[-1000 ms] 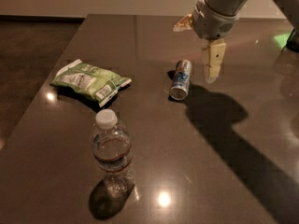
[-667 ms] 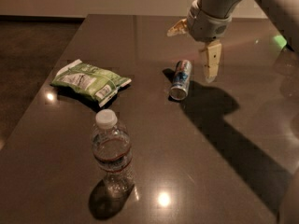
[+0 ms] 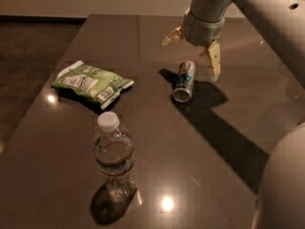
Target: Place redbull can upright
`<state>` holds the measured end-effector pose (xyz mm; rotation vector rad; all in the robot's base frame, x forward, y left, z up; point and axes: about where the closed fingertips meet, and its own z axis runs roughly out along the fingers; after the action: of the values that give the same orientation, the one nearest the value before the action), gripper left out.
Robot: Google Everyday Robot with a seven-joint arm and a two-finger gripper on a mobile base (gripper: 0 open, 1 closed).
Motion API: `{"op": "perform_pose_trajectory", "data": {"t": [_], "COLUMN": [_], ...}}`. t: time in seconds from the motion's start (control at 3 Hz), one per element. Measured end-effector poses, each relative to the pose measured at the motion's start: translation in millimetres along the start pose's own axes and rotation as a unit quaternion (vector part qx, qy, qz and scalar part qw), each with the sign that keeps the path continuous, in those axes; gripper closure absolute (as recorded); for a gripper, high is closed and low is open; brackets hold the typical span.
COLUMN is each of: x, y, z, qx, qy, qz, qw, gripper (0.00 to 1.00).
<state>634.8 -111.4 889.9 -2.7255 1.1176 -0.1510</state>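
Three items sit on the tabletop (image 3: pixel 57 142): the redbull can (image 3: pixel 184 81), a green snack bag (image 3: pixel 93 82) and a water bottle (image 3: pixel 114 156). The can lies on its side right of centre, silver end facing the camera and long axis pointing away. It is well apart from the bag and the bottle.

The gripper (image 3: pixel 189 57) hangs over the can's far end. Its fingers (image 3: pixel 213 63) are spread wide and hold nothing. One points down just beside the can's far right, and the other sticks out to the upper left. No contact with the can is visible.

Change over the last second:
- The gripper slid left, from right of the can to roughly above its far end.
- The wrist turned a little, with the fingers still fully open.
- The can, bag and bottle have not moved.

Judgement: this is still the approach or pre-grasp stage, and none of the task is done, since the can is still lying flat. The leftward shift looks like lining up to straddle the can body. The next move likely needs a descent, a closing across the can's width, then a tilt to stand it on one end. The main risk is the lower finger clipping the round can so it rolls off line before the grip closes.
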Motion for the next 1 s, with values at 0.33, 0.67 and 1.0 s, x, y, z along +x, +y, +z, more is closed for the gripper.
{"op": "perform_pose_trajectory", "data": {"t": [0.33, 0.67, 1.0], "x": [-1.2, -2.9, -3.3], "y": [-5.6, -8.0, -5.6], "z": [9.0, 18.7, 25.1], "qx": [-0.020, -0.047, -0.067], "qy": [0.011, 0.023, 0.024], "qz": [-0.048, -0.102, -0.127], "qw": [0.9986, 0.9933, 0.9894], "gripper": [0.00, 0.00, 0.00]}}
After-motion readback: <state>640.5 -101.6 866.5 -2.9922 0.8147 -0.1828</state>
